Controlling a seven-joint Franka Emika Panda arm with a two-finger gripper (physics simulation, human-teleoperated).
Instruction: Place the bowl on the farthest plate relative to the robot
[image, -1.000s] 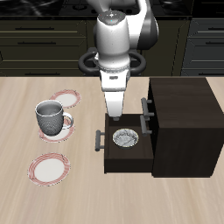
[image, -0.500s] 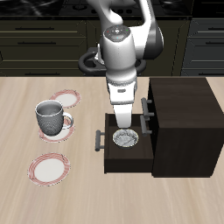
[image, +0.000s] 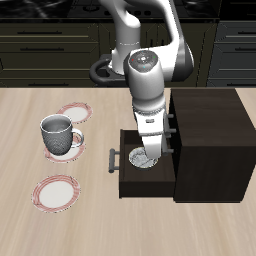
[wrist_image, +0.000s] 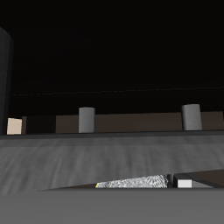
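The small, shallow whitish-grey bowl with the dark speckled inside (image: 142, 158) lay in the open drawer (image: 140, 176) of the dark brown cabinet (image: 205, 140), which stood on the light wooden desk (image: 90, 215). The white robot arm (image: 146, 85) reached down into that drawer, and the end effector (image: 150, 152) was low over the bowl's rim, partly covering it. In the wrist view a sliver of the speckled bowl (wrist_image: 133, 182) showed just below a grey drawer handle's bar, but neither picture showed the fingers clearly, so I could not tell whether they were spread or closed, nor whether they touched the bowl.

The step in hand looked like the reach for the bowl, with no grasp confirmed. Next, the fingers would probably need to straddle the rim, close on it, and lift straight up to clear the drawer's walls.

The white plate with the pinkish-red rim nearest the desk's front edge (image: 57, 191) was the farthest plate from the robot's base. Another such plate (image: 74, 112) lay farther back, and a third (image: 66, 152) carried a grey-white mug (image: 58, 134).
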